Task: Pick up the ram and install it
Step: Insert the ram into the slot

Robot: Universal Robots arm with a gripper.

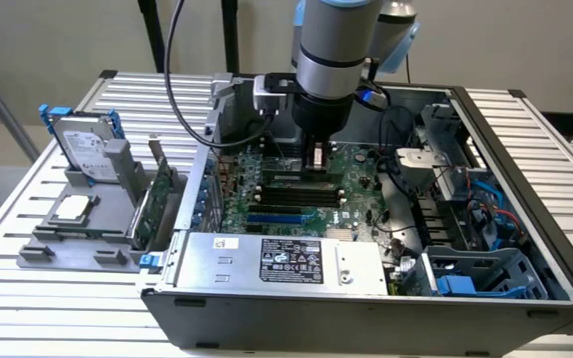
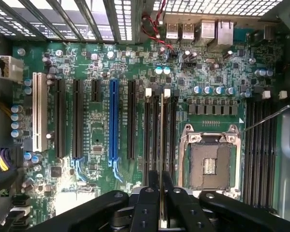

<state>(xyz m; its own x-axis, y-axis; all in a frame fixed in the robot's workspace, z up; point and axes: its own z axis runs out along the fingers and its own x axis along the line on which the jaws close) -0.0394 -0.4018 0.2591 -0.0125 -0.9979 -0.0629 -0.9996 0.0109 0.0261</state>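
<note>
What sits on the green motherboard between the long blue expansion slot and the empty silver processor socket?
In the wrist view, black slots and the thin green ram stick, seen edge-on, held by the gripper.

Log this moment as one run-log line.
gripper: shut on thin green ram stick | position: edge-on above black memory slots beside empty CPU socket | seated: cannot tell

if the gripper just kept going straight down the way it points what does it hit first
Most likely the black memory slots on the motherboard directly below; the gripper holds the ram edge-on, lined up over them. How much gap remains is unclear.
</note>
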